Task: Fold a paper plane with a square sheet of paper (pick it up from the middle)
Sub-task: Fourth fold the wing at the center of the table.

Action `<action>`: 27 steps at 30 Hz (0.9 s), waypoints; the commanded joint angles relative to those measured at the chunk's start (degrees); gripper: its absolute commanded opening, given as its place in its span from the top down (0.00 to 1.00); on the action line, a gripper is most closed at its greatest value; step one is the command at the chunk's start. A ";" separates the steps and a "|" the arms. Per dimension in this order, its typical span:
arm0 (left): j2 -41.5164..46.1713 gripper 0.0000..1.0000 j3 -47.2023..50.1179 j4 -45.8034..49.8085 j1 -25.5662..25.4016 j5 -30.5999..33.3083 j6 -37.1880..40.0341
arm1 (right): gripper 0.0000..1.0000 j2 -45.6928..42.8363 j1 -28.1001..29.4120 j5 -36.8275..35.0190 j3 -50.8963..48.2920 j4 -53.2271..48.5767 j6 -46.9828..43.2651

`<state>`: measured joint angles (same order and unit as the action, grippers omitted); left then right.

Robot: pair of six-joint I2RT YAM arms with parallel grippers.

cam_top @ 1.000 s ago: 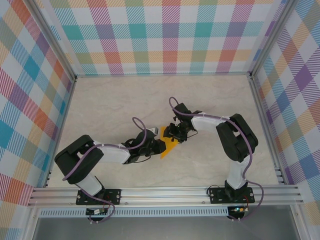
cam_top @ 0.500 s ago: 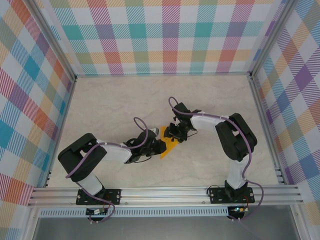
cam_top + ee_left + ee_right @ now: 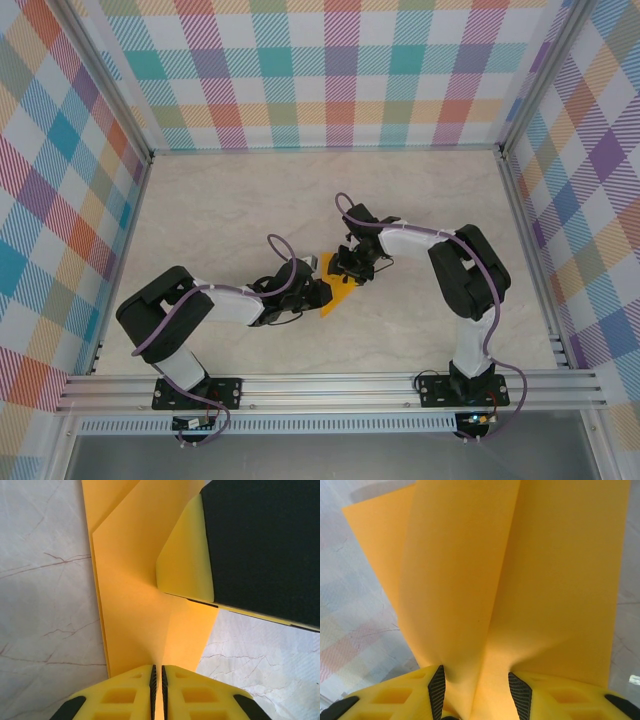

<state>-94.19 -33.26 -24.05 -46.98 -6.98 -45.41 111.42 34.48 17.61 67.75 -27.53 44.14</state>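
Observation:
The square sheet of paper (image 3: pixel 339 297) is orange and folded into a creased wedge, at the table's middle between the two arms. My left gripper (image 3: pixel 322 293) is shut on the wedge's near edge (image 3: pixel 140 595), its jaws (image 3: pixel 157 672) almost touching with the paper between them. My right gripper (image 3: pixel 346 272) comes in from the far right; a raised ridge of the paper (image 3: pixel 520 570) bulges between its pads (image 3: pixel 476 685), which press on both sides of it. One right finger (image 3: pixel 260 545) shows on the sheet in the left wrist view. The paper plane is still being folded from this sheet.
The pale marble-look table (image 3: pixel 220 210) stretches around the arms, with aluminium rails and checked walls (image 3: pixel 330 70) on three sides. The arm bases stand on the near rail (image 3: pixel 330 385).
The right gripper's jaws have closed a little further on the paper ridge. The left arm shifted slightly; the paper stays in place.

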 commanded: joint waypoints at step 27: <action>5.97 0.80 0.53 0.43 2.06 1.61 -1.26 | 0.57 13.12 0.50 -15.58 -0.86 -7.43 -0.86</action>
<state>-86.17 -31.73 -22.63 -45.80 -3.79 -46.54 114.15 34.94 16.23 71.88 -33.01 43.09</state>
